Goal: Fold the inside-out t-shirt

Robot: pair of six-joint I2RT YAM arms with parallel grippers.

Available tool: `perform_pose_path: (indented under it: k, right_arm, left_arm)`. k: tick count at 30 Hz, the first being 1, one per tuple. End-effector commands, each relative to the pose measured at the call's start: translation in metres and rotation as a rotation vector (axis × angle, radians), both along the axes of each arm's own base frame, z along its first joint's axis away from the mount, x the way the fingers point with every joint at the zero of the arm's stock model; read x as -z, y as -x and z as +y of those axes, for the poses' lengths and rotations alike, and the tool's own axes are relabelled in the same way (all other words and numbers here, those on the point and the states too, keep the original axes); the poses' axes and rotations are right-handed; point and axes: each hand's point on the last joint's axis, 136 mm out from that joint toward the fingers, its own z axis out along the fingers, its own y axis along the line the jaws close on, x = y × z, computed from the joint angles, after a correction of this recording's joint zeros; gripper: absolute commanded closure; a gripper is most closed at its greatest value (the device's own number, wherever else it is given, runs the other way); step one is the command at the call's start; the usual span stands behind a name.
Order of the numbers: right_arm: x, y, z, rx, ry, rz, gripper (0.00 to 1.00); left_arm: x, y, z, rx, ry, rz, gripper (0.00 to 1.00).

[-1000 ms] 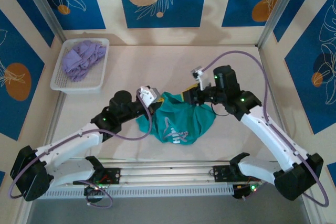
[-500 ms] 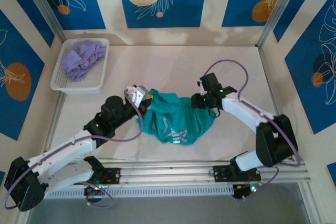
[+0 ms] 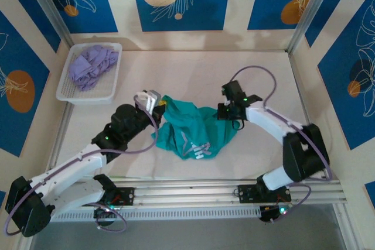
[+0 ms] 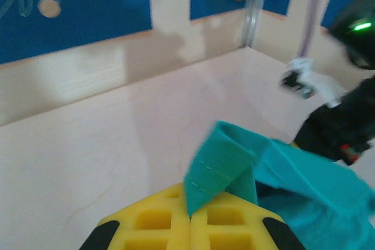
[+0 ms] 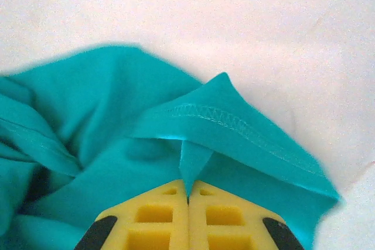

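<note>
Your teal t-shirt (image 3: 196,132) lies bunched in a heap on the table (image 3: 193,68), between the two arms and nearer the front edge than the back, with its white print showing on the near side. Your left gripper (image 4: 190,218) is clamped on a hemmed fold at the heap's far-left corner, and the cloth stands up from between the yellow pads. Your right gripper (image 5: 188,196) is closed on a thin tuck of fabric just under a stitched hem on the heap's right side.

The step in hand looks like opening the bundle out flat. Draw the two grips apart evenly and keep them level so the cloth tightens without twisting. Lift only enough for the middle to drag free. Both pinches look shallow, so go slowly or an edge may slip out.

The white basket (image 3: 111,95) at the far left holds a crumpled lavender garment (image 3: 91,65), well apart from the shirt; leave it alone
</note>
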Motion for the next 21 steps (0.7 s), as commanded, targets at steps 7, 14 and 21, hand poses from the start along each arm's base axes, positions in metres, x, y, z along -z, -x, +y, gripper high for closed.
perform_pose_path:
  k: [7,14,21]
  right_arm:
    - [-0.193,-0.019,-0.069,0.185,-0.228,-0.588,1.00]
    - [-0.095,0.036,-0.066,0.253,-0.315,-0.420,0.93]
    - [-0.001,0.083,-0.039,0.223,-0.295,-0.170,0.60]
  left_arm:
    - [-0.165,-0.034,0.069,-0.165,0.327,-0.132,1.00]
    - [-0.124,-0.027,0.082,-0.177,0.317,-0.021,1.00]
    - [-0.003,-0.011,0.075,-0.157,0.266,0.293,1.00]
